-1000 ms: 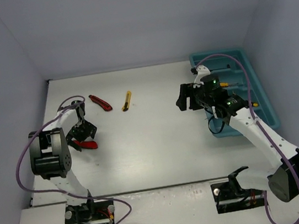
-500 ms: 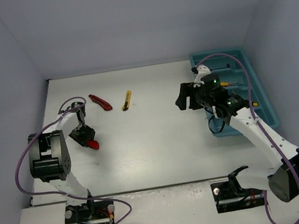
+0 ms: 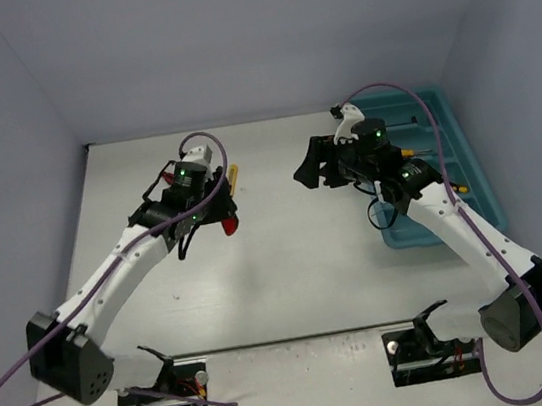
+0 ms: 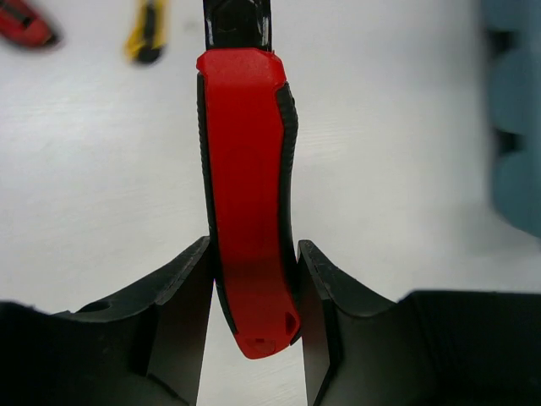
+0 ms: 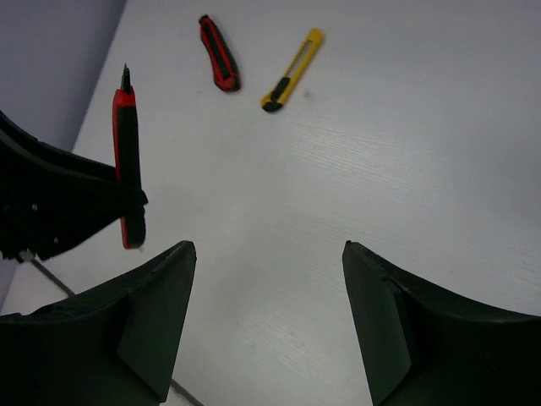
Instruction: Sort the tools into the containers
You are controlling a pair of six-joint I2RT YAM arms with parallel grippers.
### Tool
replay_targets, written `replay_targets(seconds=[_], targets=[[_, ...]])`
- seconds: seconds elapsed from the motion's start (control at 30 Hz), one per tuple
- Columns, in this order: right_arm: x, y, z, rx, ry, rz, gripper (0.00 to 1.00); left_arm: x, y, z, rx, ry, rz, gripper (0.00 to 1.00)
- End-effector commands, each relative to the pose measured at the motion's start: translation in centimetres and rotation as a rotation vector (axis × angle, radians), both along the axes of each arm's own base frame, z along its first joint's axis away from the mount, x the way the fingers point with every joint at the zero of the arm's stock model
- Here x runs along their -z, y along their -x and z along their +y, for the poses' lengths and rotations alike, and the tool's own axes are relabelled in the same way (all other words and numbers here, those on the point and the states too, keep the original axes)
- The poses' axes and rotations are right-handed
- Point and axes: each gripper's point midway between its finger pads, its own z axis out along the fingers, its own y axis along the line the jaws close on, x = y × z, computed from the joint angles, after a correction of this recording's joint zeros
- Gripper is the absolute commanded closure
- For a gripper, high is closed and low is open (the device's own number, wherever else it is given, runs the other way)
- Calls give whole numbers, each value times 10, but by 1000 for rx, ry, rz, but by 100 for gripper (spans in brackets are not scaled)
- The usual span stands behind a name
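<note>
Pale lavender walls [image 3: 228, 37] close in a white table [image 3: 291, 271]. The left gripper [image 4: 254, 254] is clenched on a red plastic utility knife with black rubber edging [image 4: 245, 152], its two black fingers [image 4: 182, 288] pressing the handle's sides close to the butt end. The knife looks stout and slightly curved – a glossy red body, a dark strip down each edge, a small hole at the butt, and a black nose pointing away from the wrist. It hangs above the table, left of centre.

On the table beyond it, at the back left of centre, lie a slim yellow snap-off knife [image 5: 292, 70] and a second red-and-black utility knife [image 5: 219, 63], near each other but apart. The right gripper [image 5: 266, 249] hovers right of centre with its jaws spread and nothing between them – just left of the long teal plastic tray [image 3: 427, 92] at the far right.
</note>
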Motion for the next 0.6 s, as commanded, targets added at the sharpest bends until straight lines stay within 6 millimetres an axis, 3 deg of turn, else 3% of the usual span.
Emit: replay_targets(seconds=[0.0, 0.1, 0.33, 0.57], targets=[[-66, -9, 37, -52, -139, -137, 34, -91, 0, -46, 202, 162, -281, 100], [-77, -10, 53, -60, -149, -163, 34, -119, 11, -67, 280, 210, -349, 100], [-110, -13, 80, -65, -205, -244, 34, -148, 20, -88, 351, 245, -411, 100], [-102, -21, 92, -60, -213, -226, 38, -158, 18, -92, 363, 251, -438, 100]])
